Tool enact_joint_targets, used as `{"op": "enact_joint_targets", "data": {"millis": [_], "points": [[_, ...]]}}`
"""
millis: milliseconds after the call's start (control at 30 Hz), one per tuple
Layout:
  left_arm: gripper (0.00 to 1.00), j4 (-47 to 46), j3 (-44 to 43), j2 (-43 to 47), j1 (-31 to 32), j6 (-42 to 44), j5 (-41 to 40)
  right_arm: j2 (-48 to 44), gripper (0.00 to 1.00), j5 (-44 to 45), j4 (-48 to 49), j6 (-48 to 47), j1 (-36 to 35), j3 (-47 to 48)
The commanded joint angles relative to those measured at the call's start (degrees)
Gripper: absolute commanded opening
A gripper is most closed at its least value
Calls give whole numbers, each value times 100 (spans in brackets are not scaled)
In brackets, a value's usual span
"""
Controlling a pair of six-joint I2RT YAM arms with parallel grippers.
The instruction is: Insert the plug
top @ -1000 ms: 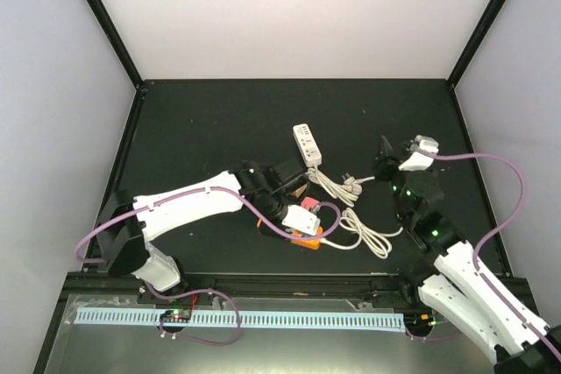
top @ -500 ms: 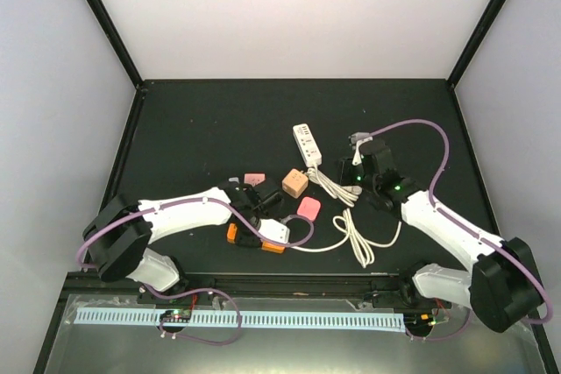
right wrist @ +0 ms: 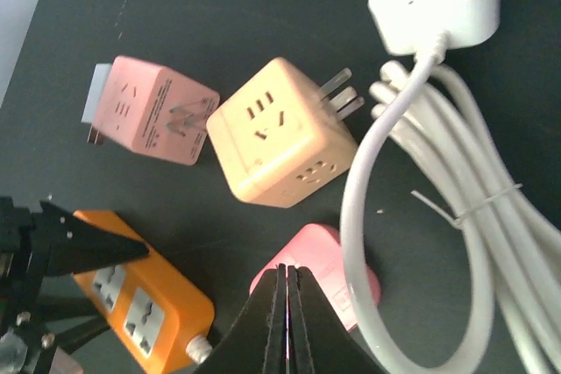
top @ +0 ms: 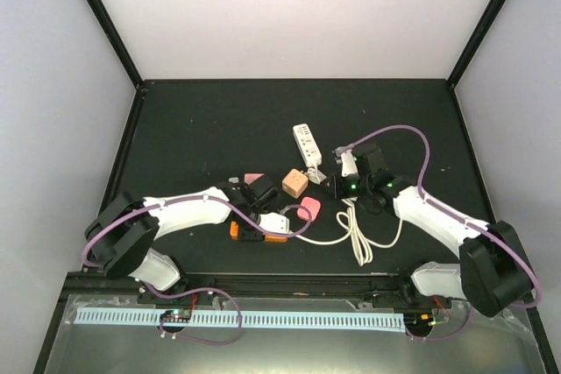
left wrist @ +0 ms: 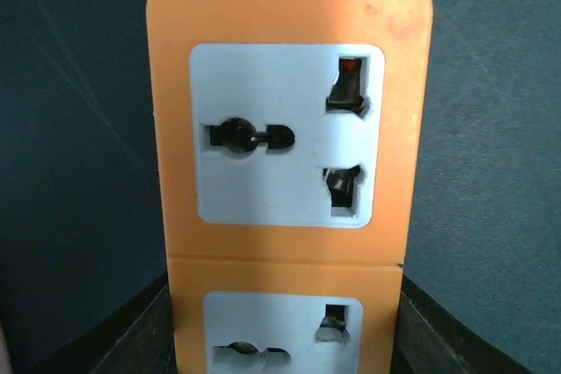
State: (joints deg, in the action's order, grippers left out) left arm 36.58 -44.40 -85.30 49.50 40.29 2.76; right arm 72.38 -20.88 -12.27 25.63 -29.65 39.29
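While left fingers [right wrist: 81, 244] are pinching it, the orange strip [top: 273, 238] is lying left-to-right across the frame, white sockets facing upward; right fingers [right wrist: 263, 330] are pressing together.

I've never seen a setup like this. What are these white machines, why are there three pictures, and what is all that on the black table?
These are two robot arms, the left arm and the right arm, bolted to a black table. The wide picture looks down from overhead. The other two come from a small camera on each wrist.

On the table lie an orange power strip, a white power strip with its bundled cable, a peach cube adapter, a pink cube and a pink adapter.

The left fingers sit on either side of the orange strip and seem to clamp it. The right fingers are shut on nothing, just over the pink adapter.
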Motion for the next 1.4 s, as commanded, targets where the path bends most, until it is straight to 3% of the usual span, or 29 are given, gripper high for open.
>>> {"op": "enact_joint_targets", "data": {"millis": [0, 200, 300, 433, 633, 733, 800, 900, 967, 1033, 1133, 1367], "points": [[2, -216, 46, -208, -153, -153, -302, 338, 4, -566, 182, -60, -7, -91], [2, -310, 113, -170, -197, -168, -246, 1540, 1, 230, -153, -226, -2, 408], [2, -326, 125, -133, -232, -171, -181, 1971, 1, 1135, -491, -263, 71, 812], [2, -418, 123, -175, -243, -157, -115, 2207, 1, 2045, -658, -241, 249, 1297], [2, -579, -3, -479, -308, -197, -85, 2573, 1, 2605, -918, -315, 407, 2070], [2, -561, -104, -548, -432, -232, 33, 2258, 2, 2557, -921, -382, 388, 2099], [11, -507, -144, -578, -474, -227, 169, 1880, 13, 2428, -848, -406, 297, 1951], [48, -140, -187, -557, -476, -125, 533, 1278, 33, 2363, -843, -426, -28, 1613], [74, 62, -188, -419, -482, -14, 734, 863, 39, 2304, -781, -367, -328, 1271], [88, 290, -226, -175, -540, 132, 977, 530, 41, 2156, -707, -284, -579, 912], [99, 807, -514, 301, -798, 348, 1492, 232, 36, 1877, -661, -85, -945, 452], [99, 1861, -1574, 951, -2006, 807, 2260, 110, 25, 1317, -220, 308, -1627, -322]]}}
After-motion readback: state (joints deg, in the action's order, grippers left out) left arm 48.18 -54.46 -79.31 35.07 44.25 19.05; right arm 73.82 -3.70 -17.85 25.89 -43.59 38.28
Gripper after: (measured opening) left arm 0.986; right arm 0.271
